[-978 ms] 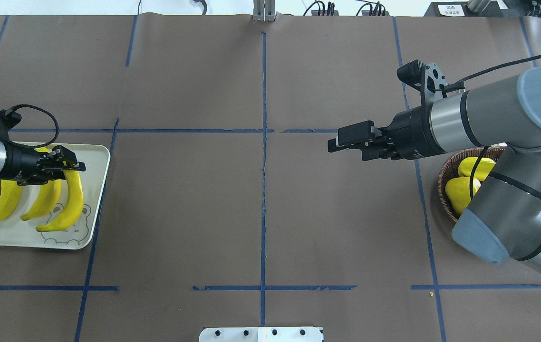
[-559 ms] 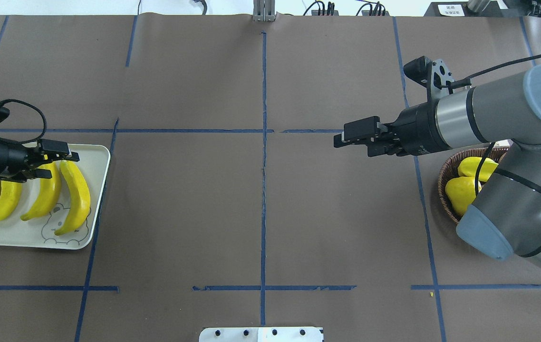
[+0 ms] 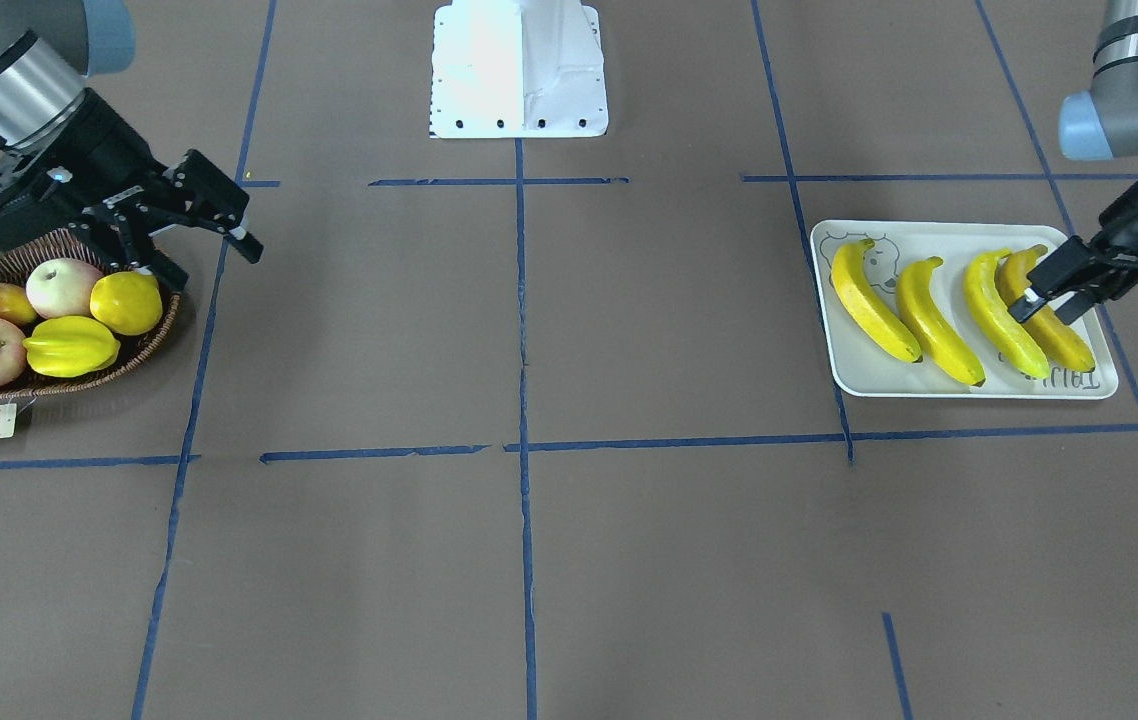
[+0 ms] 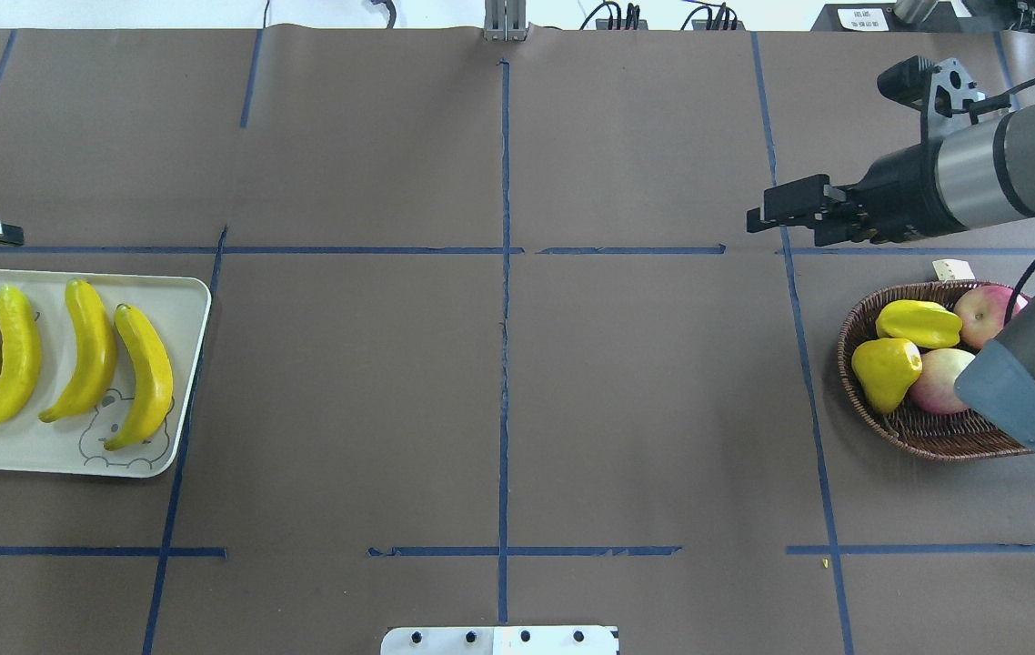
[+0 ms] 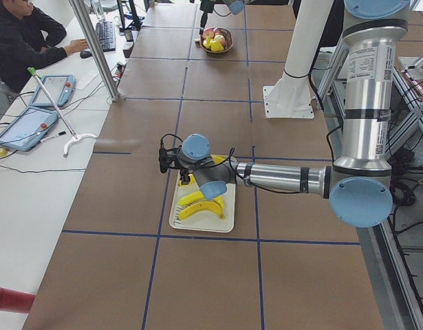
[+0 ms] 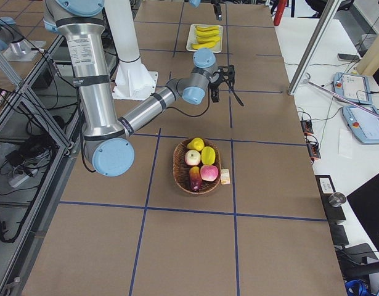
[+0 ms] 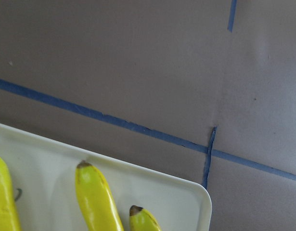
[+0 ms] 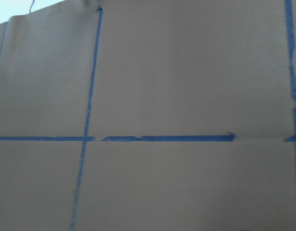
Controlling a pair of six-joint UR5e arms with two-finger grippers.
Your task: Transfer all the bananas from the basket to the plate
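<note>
Four bananas lie side by side on plate. None visible in basket: only apples, starfruit, pear-like fruit. Transfer looks complete. Left gripper by plate, empty, jaws seemingly parted. Right gripper beside basket, spread, empty.

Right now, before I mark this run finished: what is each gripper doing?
Left gripper: open, fingers empty; all four bananas lie on the plate.
Right gripper: open, holding nothing.
</note>
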